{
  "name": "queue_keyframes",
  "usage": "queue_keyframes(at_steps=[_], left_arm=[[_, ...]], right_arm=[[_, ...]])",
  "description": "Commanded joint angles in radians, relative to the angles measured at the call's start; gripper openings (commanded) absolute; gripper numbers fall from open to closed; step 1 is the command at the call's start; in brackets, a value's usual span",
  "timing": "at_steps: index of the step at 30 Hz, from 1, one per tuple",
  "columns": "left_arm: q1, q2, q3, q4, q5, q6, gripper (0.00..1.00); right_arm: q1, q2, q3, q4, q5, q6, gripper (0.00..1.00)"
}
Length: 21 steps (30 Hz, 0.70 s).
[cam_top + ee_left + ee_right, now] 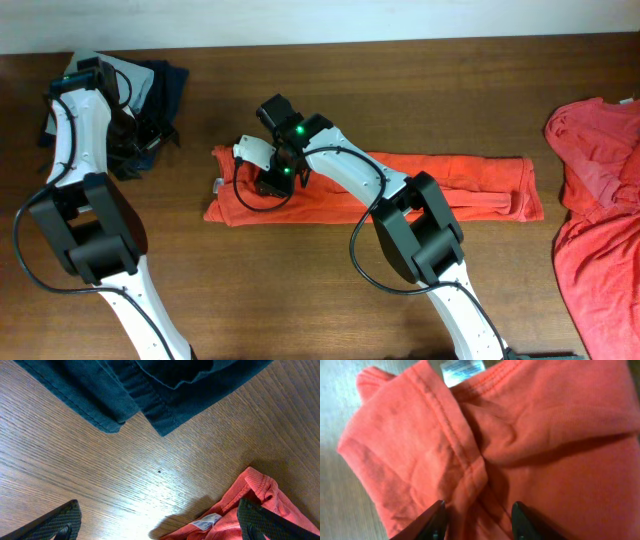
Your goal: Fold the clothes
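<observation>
Overhead and wrist views of a wooden counter [400, 80]. One orange-red shirt [450, 185] lies folded into a long strip across the middle of the counter. A second orange-red shirt [600, 200] lies crumpled at the right edge, only a narrow gap from the first. The right tool [480, 522] rests on the strip's left end, near the white neck label [462, 370]. It is half parted, with a seam ridge between its fingertips; whether any cloth is pinched cannot be told. The left tool [160, 525] stands wide and holds nothing. It hangs above bare wood between a dark navy garment [150, 385] and the labelled corner of the strip.
</observation>
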Motion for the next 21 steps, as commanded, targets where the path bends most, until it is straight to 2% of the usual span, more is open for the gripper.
queue_keyframes(at_steps=[1, 10, 14, 19, 21], left_arm=[[0.001, -0.006, 0.013, -0.001, 0.01, -0.007, 0.99], [0.001, -0.006, 0.013, -0.001, 0.007, -0.006, 0.99], [0.001, -0.006, 0.013, 0.0, 0.007, -0.006, 0.99], [0.001, -0.006, 0.013, -0.001, 0.007, -0.007, 0.99], [0.001, -0.006, 0.013, -0.001, 0.007, -0.006, 0.99]], right_arm=[[0.001, 0.01, -0.005, -0.003, -0.045, -0.002, 0.46], [0.001, 0.037, -0.005, -0.003, -0.045, -0.002, 0.46], [0.001, 0.038, -0.005, -0.003, -0.045, -0.002, 0.36], [0.001, 0.038, -0.005, -0.004, -0.045, -0.002, 0.19], [0.001, 0.037, -0.005, -0.004, -0.045, -0.001, 0.18]])
